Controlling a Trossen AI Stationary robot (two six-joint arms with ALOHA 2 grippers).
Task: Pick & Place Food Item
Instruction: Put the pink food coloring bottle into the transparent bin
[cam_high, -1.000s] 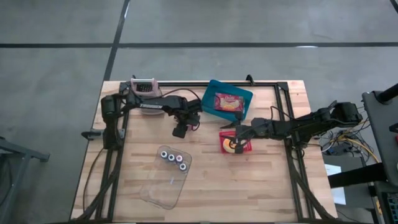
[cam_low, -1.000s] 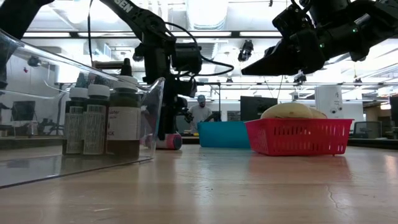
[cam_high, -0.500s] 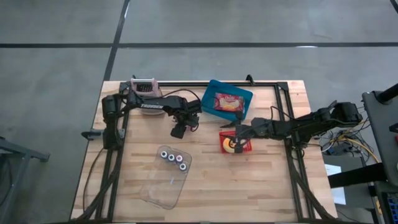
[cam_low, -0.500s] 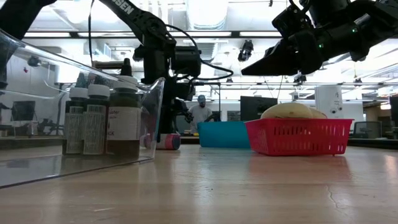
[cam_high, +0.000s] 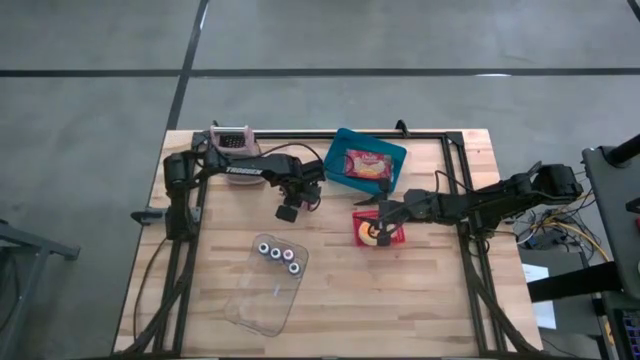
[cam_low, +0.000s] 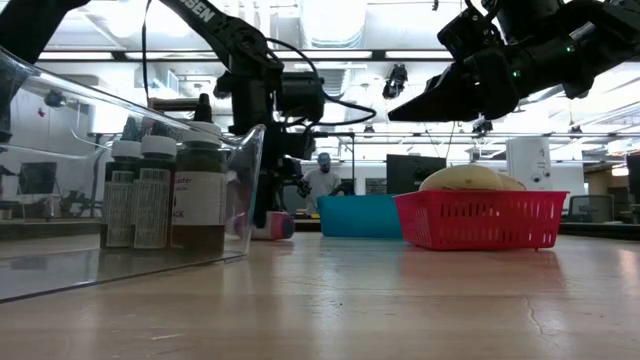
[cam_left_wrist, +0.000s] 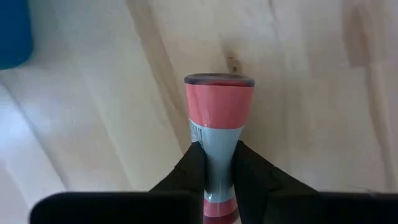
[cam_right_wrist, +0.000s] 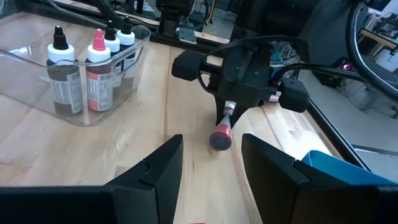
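A robotics lab: a wooden workbench (cam_high: 420, 300) on bare concrete floor (cam_high: 100, 80), ceiling strip lights (cam_low: 330, 20), monitors (cam_low: 410, 170), a person (cam_low: 322, 178) behind

Clear tray (cam_high: 262, 300) at front-left of table (cam_high: 430, 310), four bottles (cam_high: 278, 256) standing in its rear end. Basket (cam_high: 392, 240) right of centre, holding a food item (cam_low: 470, 178) (right gripper (cam_high: 378, 237) directly above it); tub (cam_high: 345, 145) just behind the basket. Left gripper (cam_high: 288, 211) between tray and tub, clamped on a small tube (cam_left_wrist: 217, 112) lying on the table.
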